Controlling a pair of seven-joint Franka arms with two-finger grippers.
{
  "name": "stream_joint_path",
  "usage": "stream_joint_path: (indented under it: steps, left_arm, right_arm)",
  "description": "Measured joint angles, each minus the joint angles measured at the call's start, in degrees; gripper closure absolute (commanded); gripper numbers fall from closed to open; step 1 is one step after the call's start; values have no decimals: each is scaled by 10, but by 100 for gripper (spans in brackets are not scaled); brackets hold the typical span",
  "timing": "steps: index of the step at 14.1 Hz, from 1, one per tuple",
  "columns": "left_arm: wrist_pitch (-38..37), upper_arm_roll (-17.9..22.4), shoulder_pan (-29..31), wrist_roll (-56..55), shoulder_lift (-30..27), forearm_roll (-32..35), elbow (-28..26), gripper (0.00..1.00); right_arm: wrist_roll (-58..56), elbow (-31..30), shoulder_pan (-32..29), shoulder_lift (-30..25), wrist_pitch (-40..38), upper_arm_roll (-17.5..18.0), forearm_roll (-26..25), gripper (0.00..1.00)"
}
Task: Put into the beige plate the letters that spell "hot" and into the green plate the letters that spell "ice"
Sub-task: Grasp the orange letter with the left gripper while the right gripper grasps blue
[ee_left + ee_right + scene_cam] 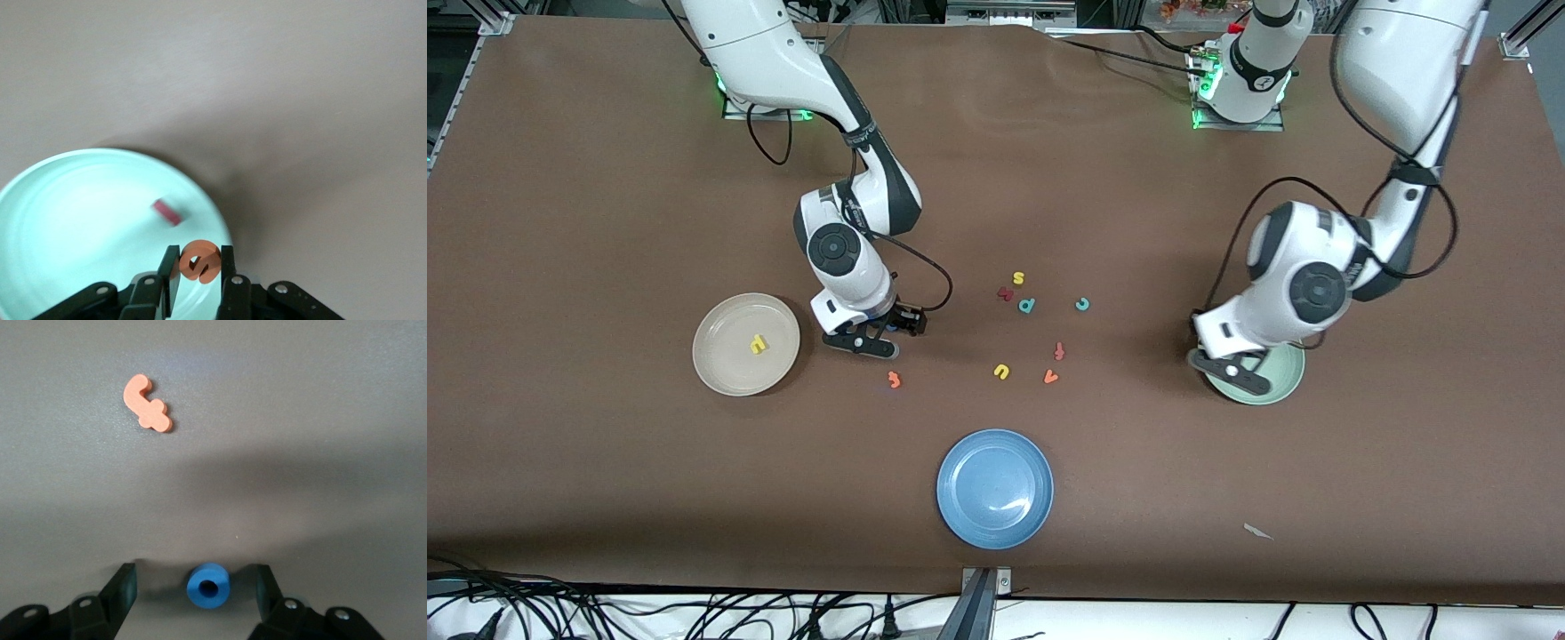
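My right gripper (194, 571) stands low at the table, open, with the blue o (209, 585) lying between its fingers and a gap on each side. The orange t (148, 403) lies close by on the table, nearer to the front camera (894, 380). The beige plate (725, 360) beside this gripper (876, 342) holds the yellow h (758, 343). My left gripper (199, 257) is shut on the orange e (200, 261) over the green plate (67, 220). The dark red i (167, 211) lies in that plate. The teal c (1082, 304) rests on the table between the arms.
A blue plate (994, 487) sits near the front edge. Loose letters lie mid-table: a yellow s (1018, 279), a dark red bent one (1005, 293), a teal p (1027, 305), a red hooked one (1059, 351), a yellow u (1001, 371), an orange v (1050, 377).
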Motion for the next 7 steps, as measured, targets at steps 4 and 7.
stream_joint_path:
  steps: [4, 7]
  left_arm:
    - [-2, 0, 25, 9, 12, 37, -11, 92]
    - [-2, 0, 36, 10, 30, 47, -12, 6]
  right_arm:
    - [0, 0, 0, 0, -1, 0, 0, 44]
    - [0, 0, 0, -1, -1, -1, 0, 51]
